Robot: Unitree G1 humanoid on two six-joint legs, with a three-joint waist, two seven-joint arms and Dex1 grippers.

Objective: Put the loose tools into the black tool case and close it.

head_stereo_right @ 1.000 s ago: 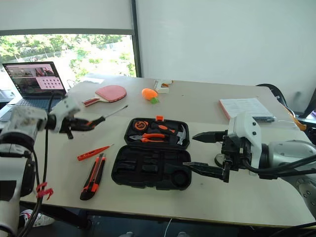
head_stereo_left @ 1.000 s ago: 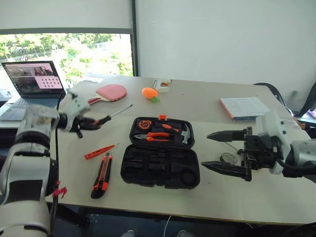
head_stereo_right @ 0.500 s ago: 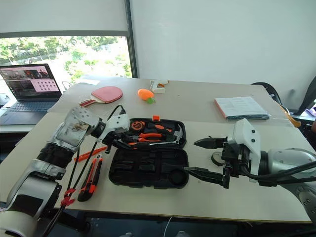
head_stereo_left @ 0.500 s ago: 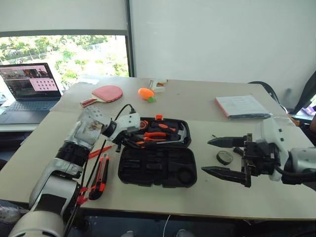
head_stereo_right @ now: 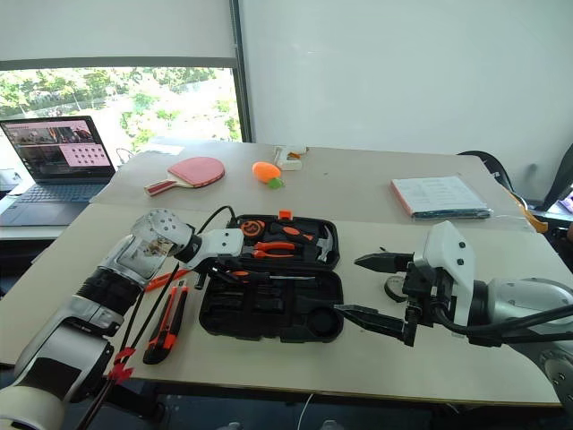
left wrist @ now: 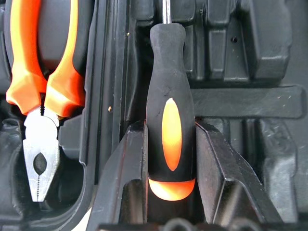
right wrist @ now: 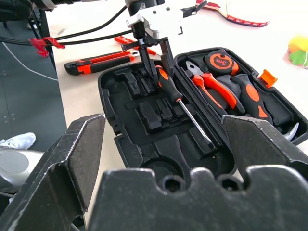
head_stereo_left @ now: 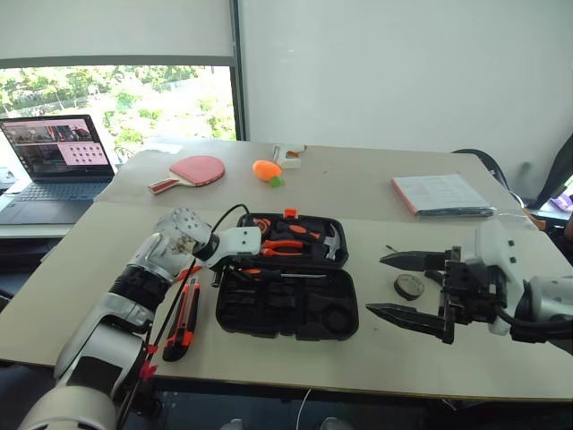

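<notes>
case: black tool case point(head_stereo_left: 286, 300) is lying open on the table point(head_stereo_left: 376, 215), lid half holding orange-handled pliers point(head_stereo_left: 285, 245), tape measure point(head_stereo_right: 252, 227) and hammer point(head_stereo_left: 335, 242); tray half is sitting nearer the robot, moulded slots mostly bare; orange latch point(head_stereo_left: 292, 214) is sticking up at the far edge.
screwdriver: black-and-orange screwdriver point(right wrist: 169, 84) is lying in the tray half just beside the hinge, steel shaft running toward the right side of the case, handle end between the left fingers.
left gripper: left gripper point(left wrist: 169, 190) is reaching down over the case's left end; fingers point(left wrist: 126, 183) are sitting either side of the handle, right against it. Can't tell if it's still clamping or already letting go.
right gripper: right gripper point(head_stereo_left: 407, 285) is hovering wide open above the table just right of the case, holding nothing.
loose tools: utility knife point(head_stereo_left: 184, 315) is lying on the table left of the case; slim orange screwdriver point(head_stereo_right: 159, 280) beside it, partly hidden by the left arm; small dark tape roll point(head_stereo_left: 409, 287) is sitting between the right gripper's fingers in the head view.
change: a second ago the left gripper was holding that screwdriver up in the air well left of the case; now it's down in the tray. Right gripper is staying put, jaws same width.
background: laptop point(head_stereo_left: 54, 159), red paddle point(head_stereo_left: 195, 170), booklet point(head_stereo_left: 440, 193) are sitting further back.
</notes>
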